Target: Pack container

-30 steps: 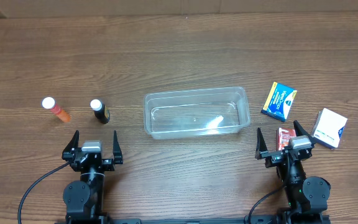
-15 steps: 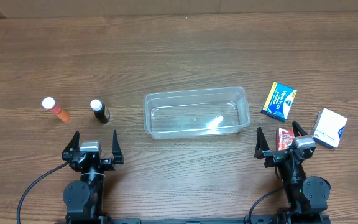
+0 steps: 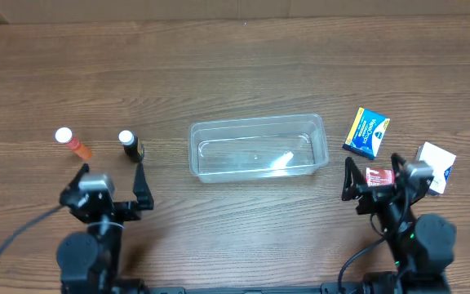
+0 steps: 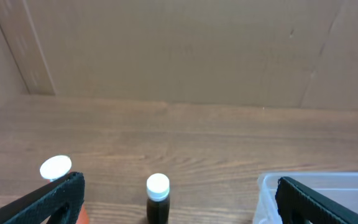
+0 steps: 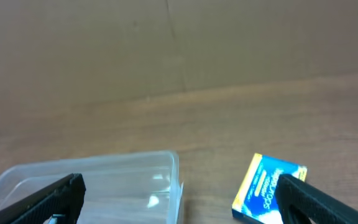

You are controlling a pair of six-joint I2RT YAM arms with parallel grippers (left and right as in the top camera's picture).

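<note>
The clear plastic container (image 3: 257, 148) sits empty at the table's middle; it also shows in the left wrist view (image 4: 319, 193) and the right wrist view (image 5: 98, 183). My left gripper (image 3: 111, 184) is open and empty, just in front of a dark bottle with a white cap (image 3: 130, 146) (image 4: 158, 198) and an orange bottle with a white cap (image 3: 73, 141) (image 4: 56, 168). My right gripper (image 3: 372, 176) is open and empty over a small red box (image 3: 376, 176). A blue and yellow box (image 3: 366, 132) (image 5: 267, 186) lies to the right of the container.
A white box (image 3: 434, 167) lies at the far right, next to my right gripper. A cardboard wall (image 4: 179, 50) stands along the table's far edge.
Both arms have risen. My left gripper has shifted left, toward the two bottles. My right gripper has shifted right, over the red box. No object has moved.
</note>
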